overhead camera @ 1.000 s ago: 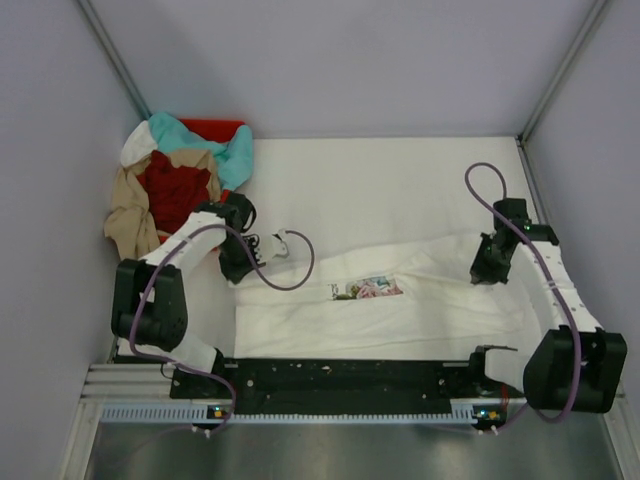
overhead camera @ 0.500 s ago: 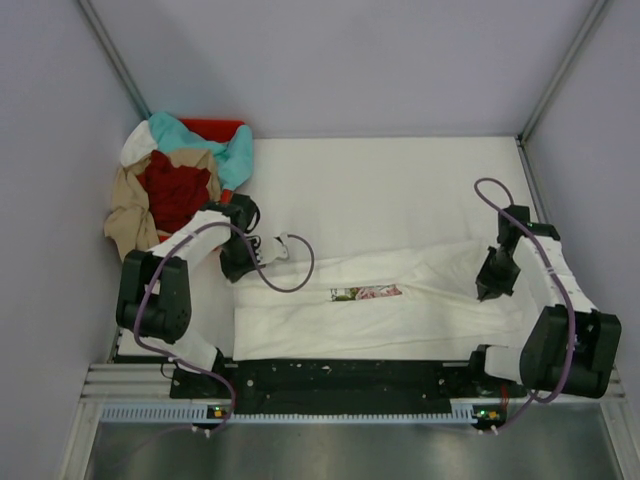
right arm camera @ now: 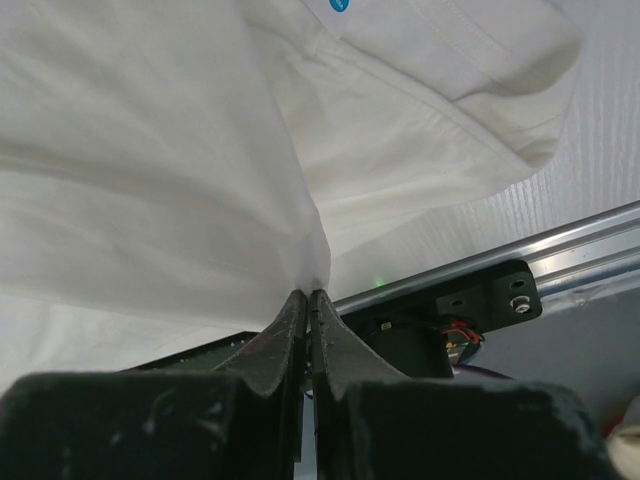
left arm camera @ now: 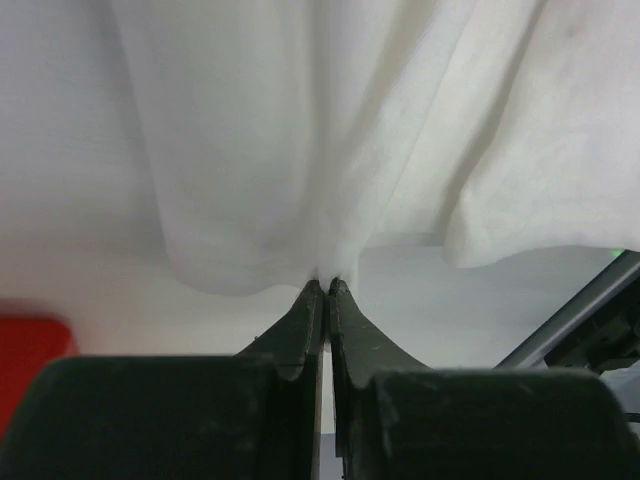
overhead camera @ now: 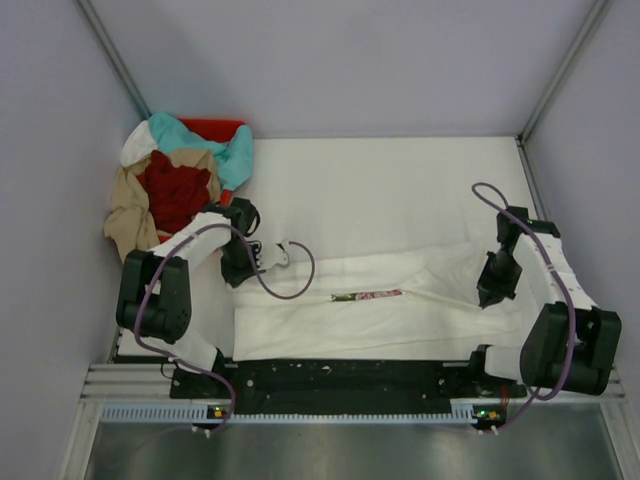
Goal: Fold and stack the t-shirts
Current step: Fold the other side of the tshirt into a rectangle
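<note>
- White tee (overhead camera: 400,312): soft matte cloth, folded into a long creased band across lower centre of the bench (overhead camera: 400,180), with a thin sliver of print at the fold.
- Left end effector (left arm camera: 326,285): clenched on a pinched tee edge.
- Right end effector (right arm camera: 307,293): clenched on a tee fold.
- Other tees (overhead camera: 180,185): crumpled heap, upper left.

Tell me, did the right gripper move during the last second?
Yes. The right gripper, shut on the white t-shirt, came nearer to the black base rail.

The white t-shirt (overhead camera: 400,325) is soft matt cloth; the fingers (left arm camera: 298,335) matt black plastic.
</note>
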